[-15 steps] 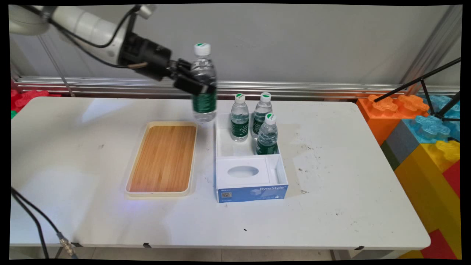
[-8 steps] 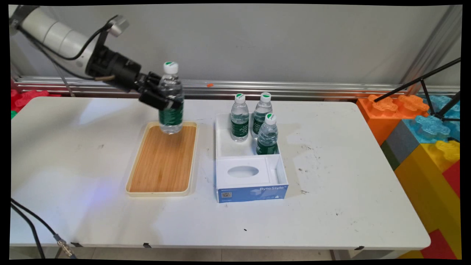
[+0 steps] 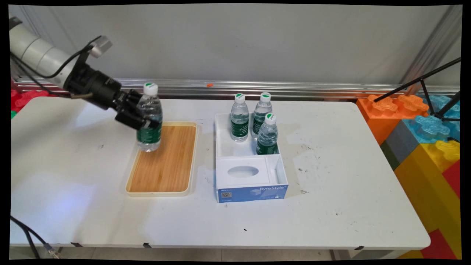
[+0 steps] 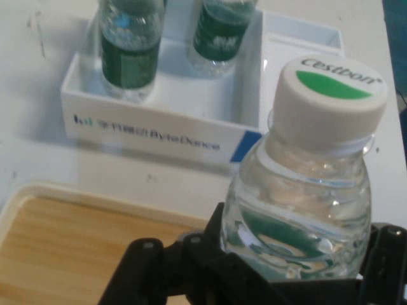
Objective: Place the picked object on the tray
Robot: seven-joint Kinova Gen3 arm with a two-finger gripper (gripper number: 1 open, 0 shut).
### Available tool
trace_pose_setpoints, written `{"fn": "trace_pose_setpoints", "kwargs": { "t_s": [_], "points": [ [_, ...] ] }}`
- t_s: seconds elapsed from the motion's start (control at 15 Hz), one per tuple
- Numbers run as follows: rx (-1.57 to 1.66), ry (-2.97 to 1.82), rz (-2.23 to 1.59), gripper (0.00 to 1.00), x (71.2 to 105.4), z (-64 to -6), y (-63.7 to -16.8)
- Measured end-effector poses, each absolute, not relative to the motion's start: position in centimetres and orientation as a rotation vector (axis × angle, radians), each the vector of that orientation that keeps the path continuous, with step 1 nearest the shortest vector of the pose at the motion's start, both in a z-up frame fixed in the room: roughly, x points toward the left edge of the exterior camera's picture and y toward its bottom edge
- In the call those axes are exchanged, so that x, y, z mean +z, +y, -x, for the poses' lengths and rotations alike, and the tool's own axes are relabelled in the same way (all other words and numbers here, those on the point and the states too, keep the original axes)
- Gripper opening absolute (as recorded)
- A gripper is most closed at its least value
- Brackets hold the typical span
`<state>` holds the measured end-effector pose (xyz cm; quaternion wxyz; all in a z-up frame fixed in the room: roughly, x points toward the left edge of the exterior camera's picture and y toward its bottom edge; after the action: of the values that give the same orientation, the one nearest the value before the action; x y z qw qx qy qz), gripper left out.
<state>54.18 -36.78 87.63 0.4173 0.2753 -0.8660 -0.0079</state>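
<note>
My black gripper [image 3: 141, 119] is shut on a clear water bottle [image 3: 149, 117] with a green label and a white cap. The bottle stands upright over the far left part of the wooden tray [image 3: 165, 162], its base still well above the tray's surface. In the hand view the same bottle [image 4: 302, 190] fills the right side, its cap towards the camera, and my gripper [image 4: 267, 273] grips its body. The tray's corner [image 4: 70, 248] shows at the lower left.
To the right of the tray stands a white and blue box [image 3: 250, 176] holding three more water bottles [image 3: 239, 117] at its far end. Its wall [image 4: 152, 130] and two bottles appear in the hand view. Big coloured blocks [image 3: 423, 132] stand past the table's right edge.
The arm has carried the bottle leftward and downward, from above the gap between box and tray to well above the tray's far left part.
</note>
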Motion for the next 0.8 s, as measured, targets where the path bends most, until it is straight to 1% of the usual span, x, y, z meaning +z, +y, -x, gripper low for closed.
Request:
{"fn": "trace_pose_setpoints", "kwargs": {
  "t_s": [0.47, 0.8],
  "points": [
    [-0.063, -2.226, -0.702, 0.00, 85.3, -56.1, -33.9],
    [-0.059, -2.244, -0.708, 0.00, 83.9, -56.5, -33.5]
  ]
}}
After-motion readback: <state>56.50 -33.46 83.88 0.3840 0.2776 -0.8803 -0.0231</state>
